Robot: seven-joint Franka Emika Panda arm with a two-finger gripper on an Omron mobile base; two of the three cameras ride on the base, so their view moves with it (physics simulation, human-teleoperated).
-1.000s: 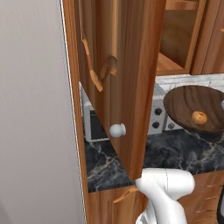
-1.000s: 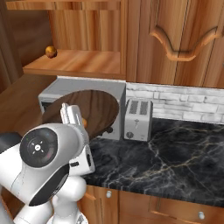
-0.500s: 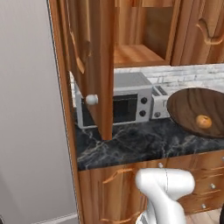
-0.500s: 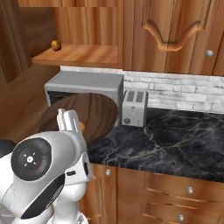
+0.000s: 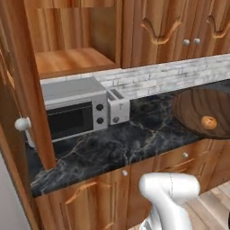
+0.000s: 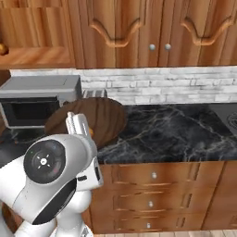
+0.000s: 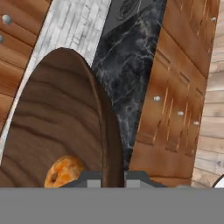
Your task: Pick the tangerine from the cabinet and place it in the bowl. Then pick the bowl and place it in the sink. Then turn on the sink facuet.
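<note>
Pinching the rim of the bowl [image 7: 65, 113] between nearly closed tips, gripper [image 7: 113, 177] at the bottom of the hand view, one finger inside the rim and one outside. Carrying the tangerine [image 7: 63, 171] in the hollow, just beside the inner finger (seemingly resting against the wood). Holding the bowl out over the front edge of the black marble counter [image 6: 176, 134], drawers below. Looking onward for the sink (not in view yet; the dark shape [image 6: 226, 113] at the counter's far right is a cooktop), so likely needing a carry rightward along the counter.
</note>
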